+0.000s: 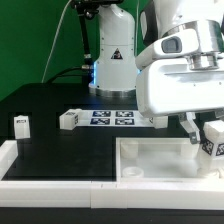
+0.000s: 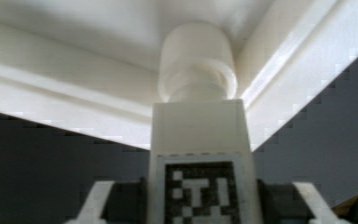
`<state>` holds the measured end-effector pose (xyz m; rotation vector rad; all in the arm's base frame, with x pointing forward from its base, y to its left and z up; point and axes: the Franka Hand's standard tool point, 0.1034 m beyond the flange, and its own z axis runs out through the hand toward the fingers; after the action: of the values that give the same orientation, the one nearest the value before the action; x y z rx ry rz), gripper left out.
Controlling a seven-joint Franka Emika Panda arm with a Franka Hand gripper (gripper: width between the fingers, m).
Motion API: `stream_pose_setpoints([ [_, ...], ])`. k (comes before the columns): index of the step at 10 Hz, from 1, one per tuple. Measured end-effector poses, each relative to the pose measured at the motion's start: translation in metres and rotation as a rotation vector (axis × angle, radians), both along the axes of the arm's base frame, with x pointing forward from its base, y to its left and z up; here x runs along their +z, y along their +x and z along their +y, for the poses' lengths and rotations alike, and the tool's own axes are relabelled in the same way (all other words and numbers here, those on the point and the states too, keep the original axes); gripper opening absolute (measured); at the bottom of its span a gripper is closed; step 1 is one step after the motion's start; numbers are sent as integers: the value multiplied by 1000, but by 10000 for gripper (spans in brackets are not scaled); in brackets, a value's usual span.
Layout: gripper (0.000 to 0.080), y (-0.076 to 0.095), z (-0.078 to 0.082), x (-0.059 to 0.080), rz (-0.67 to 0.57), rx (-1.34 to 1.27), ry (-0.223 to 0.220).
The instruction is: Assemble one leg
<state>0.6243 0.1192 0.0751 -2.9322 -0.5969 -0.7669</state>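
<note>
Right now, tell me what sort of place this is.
Probably a robotics lab bench: a green backdrop, a black table with a marker board, and a gripper holding the tagged leg above a white panel.

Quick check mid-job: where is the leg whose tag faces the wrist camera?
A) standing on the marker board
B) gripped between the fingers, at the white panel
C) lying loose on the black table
B: the leg sits clamped in the gripper, its far end pointing at the white panel.
</note>
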Motion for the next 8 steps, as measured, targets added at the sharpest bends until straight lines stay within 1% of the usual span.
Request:
stream_pose_setpoints([
  [5, 291, 2, -1, -2, -41, -7, 4],
  [6, 397, 2, -1, -2, -41, -7, 4],
  [7, 397, 2, -1, -2, -41, -7, 4],
  [8, 536, 2, -1, -2, -41, -7, 4],
])
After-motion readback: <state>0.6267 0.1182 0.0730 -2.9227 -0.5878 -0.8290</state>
